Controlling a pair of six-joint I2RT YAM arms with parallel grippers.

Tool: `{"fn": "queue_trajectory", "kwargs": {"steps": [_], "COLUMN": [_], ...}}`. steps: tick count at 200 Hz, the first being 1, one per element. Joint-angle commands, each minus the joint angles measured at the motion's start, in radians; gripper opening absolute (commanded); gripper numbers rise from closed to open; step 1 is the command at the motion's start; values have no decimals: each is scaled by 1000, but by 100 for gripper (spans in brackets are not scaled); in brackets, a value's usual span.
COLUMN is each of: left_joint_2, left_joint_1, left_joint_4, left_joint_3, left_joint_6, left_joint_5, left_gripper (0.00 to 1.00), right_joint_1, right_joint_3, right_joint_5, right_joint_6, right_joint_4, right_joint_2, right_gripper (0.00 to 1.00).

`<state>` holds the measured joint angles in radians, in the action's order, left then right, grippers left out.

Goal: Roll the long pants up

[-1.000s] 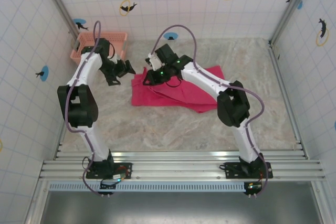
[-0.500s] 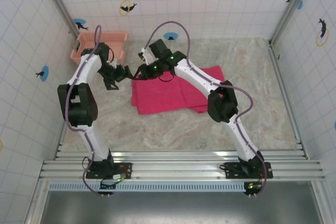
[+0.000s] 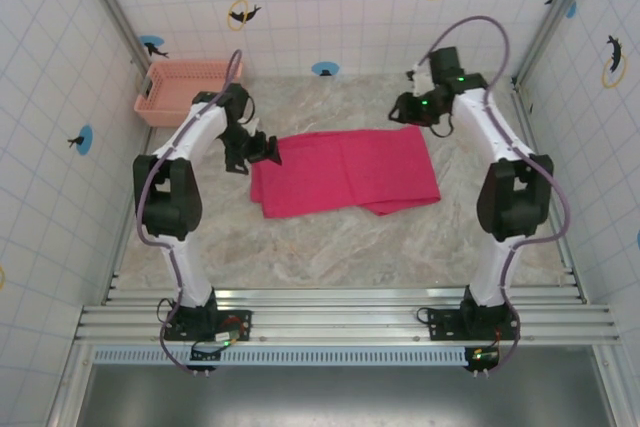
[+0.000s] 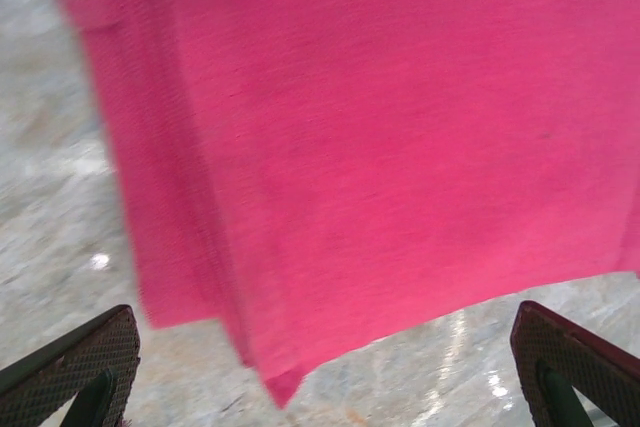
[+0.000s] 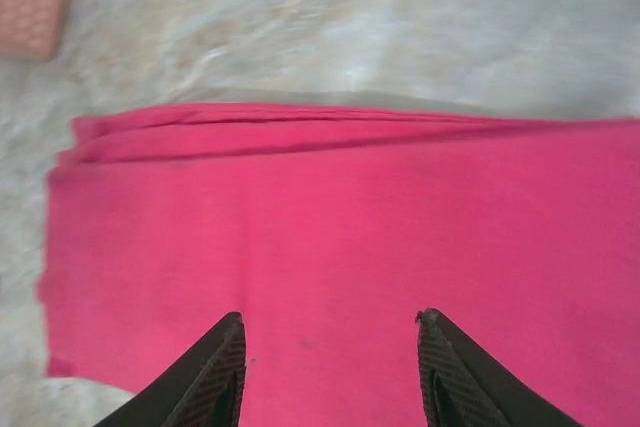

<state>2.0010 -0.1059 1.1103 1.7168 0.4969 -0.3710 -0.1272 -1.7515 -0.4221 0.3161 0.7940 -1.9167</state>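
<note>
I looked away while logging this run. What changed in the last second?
The right gripper swung from the left end of the long pants to their far right corner. The left gripper shifted slightly right, to the pants' left edge. The pants now lie flatter. Both grippers are open; the basket stayed put.

- The pants (image 3: 345,172) are bright magenta-pink soft cloth, plain and without pattern.
- They are folded flat into a broad, roughly rectangular band of several layers, not rolled.
- They lie on the marbled table (image 3: 350,257) near its middle, with the long side running left to right and slightly tilted.
- In the right wrist view, stacked folded edges run along the far side.
- In the left wrist view, layered edges show at one corner.
- A lower layer peeks out along the near right edge.
</note>
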Motion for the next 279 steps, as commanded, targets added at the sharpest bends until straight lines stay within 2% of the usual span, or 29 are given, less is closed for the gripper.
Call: {"fn": "queue_trajectory", "kwargs": {"steps": [1,23,45,125,135,152,160,200,249,279], "left_joint_2": [67,95,117,163,171,200,222,391,598,683], "left_joint_1": [-60,-62,-76,-119,-123,-123,-123,-123,-113,-79], "left_joint_4": [42,-88,-97,-29,-23,-12,-4,81,202,151], "left_joint_3": [67,-32,-33,-11,-14,-5,10,229,608,739], "left_joint_6": [25,150,188,197,196,195,196,166,132,217], "left_joint_5": [6,-115,-78,16,21,35,43,72,64,15], "left_gripper": [97,98,97,97,97,97,97,97,97,97], "right_joint_1": [70,117,120,85,81,77,80,78,55,29], "right_joint_3": [77,98,84,-90,-116,-122,-110,-10,107,248], "right_joint_5": [42,69,88,127,138,139,132,132,150,116], "right_joint_6": [-103,-127,-143,-191,-195,-200,-203,-222,-209,-179], "right_joint_4": [101,111,110,106,124,136,136,150,185,188], "right_joint_2": [35,0,-73,-329,-348,-361,-357,-303,-271,-173], "right_gripper": [48,49,48,47,44,31,28,14,6,6]}}
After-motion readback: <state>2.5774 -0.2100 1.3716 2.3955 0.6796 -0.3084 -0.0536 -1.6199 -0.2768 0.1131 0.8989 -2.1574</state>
